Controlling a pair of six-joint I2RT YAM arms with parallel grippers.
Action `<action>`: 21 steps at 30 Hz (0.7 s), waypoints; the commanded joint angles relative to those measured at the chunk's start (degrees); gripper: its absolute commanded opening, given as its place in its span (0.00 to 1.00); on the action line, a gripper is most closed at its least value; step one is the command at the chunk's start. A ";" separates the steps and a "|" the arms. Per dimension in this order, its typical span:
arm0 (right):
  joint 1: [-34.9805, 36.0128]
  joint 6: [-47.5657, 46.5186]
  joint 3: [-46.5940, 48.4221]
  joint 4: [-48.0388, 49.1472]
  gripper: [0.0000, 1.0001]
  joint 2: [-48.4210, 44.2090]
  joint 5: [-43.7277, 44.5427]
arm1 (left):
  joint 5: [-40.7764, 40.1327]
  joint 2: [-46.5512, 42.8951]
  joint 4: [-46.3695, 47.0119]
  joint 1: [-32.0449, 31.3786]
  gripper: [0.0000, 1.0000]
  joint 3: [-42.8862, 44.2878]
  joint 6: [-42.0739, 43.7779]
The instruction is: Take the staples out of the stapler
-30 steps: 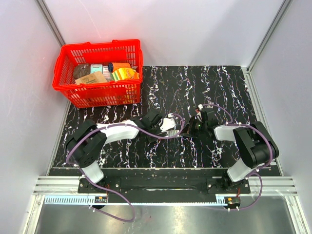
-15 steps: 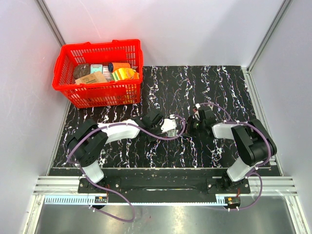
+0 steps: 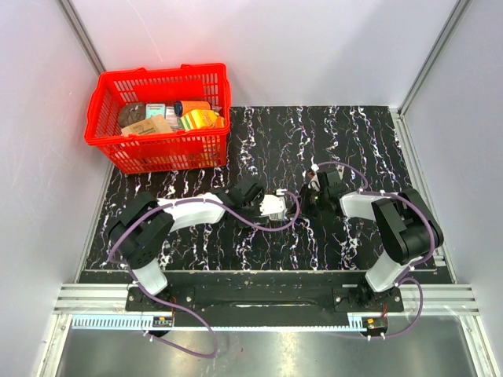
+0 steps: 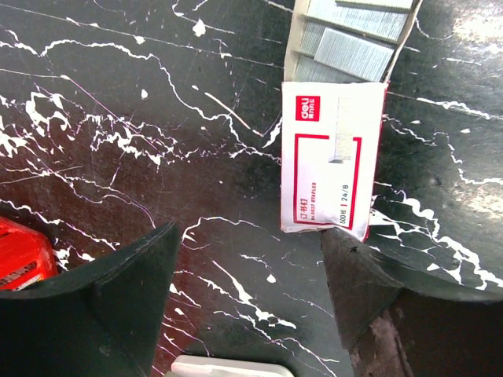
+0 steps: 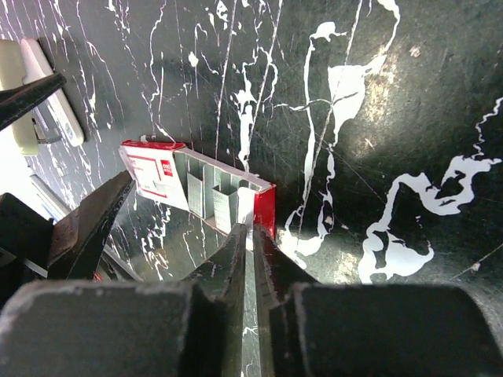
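Right gripper [image 5: 250,229] pinched near shut on thin pale staples [image 5: 250,263], just above open staple box [image 5: 200,192]; left gripper [image 4: 250,239] spread wide, empty. Strip light, brittle, likely snaps; pinch flat sides mid-length

The black, white-veined table [image 3: 354,141] carries a red basket [image 3: 169,149] at its far left corner, which seems to overhang the far edge. Near the middle, toward the near edge, lies a red-and-white packet [image 4: 334,161], its tray [image 4: 299,31] slid out.
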 commanded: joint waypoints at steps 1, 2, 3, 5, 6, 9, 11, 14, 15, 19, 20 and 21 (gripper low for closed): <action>0.93 -3.27 0.03 -4.20 0.13 -0.10 -1.35 | 2.68 -1.34 4.52 -0.46 0.79 -1.52 2.13; 0.85 -3.62 -0.41 -4.21 0.13 -0.62 -1.79 | 2.68 -1.51 4.52 -0.46 0.81 -1.52 2.22; 0.85 -3.80 -0.68 -6.73 0.14 -1.32 -1.45 | 2.68 -1.60 4.43 -0.46 0.83 -1.35 1.87; 0.93 -4.06 -1.38 -8.59 0.15 -3.43 -0.66 | 2.15 -2.13 3.30 -0.20 0.85 -0.04 0.64; 0.85 -3.98 -1.47 -9.30 0.16 -4.83 -0.13 | 1.97 -2.65 2.59 0.15 0.89 0.32 0.03; 0.85 -3.80 -1.30 -11.75 0.28 -8.26 1.54 | 2.06 -4.93 1.71 1.30 0.91 0.67 -2.34; 0.85 -3.54 -0.42 -13.25 0.36 -9.76 2.42 | 1.97 -6.34 0.66 2.61 0.92 1.11 -4.63; 0.85 -3.36 1.25 -15.54 0.40 -11.34 3.65 | 2.68 -8.98 -1.54 5.16 0.92 1.29 -6.66; 0.85 -3.36 1.95 -16.07 0.40 -11.87 4.35 | 4.68 -9.94 -2.41 6.12 0.93 1.03 -7.01; 0.85 -3.89 5.20 -15.72 0.40 -10.39 8.13 | 9.43 -12.67 -5.75 6.57 0.93 -0.82 -7.80; 0.85 -4.15 6.60 -15.46 0.40 -9.34 8.83 | 11.36 -12.76 -6.72 6.23 0.93 -0.82 -8.50; 0.85 -4.24 7.92 -14.93 0.38 -7.67 9.36 | 12.77 -12.33 -7.69 5.96 0.93 -0.73 -9.38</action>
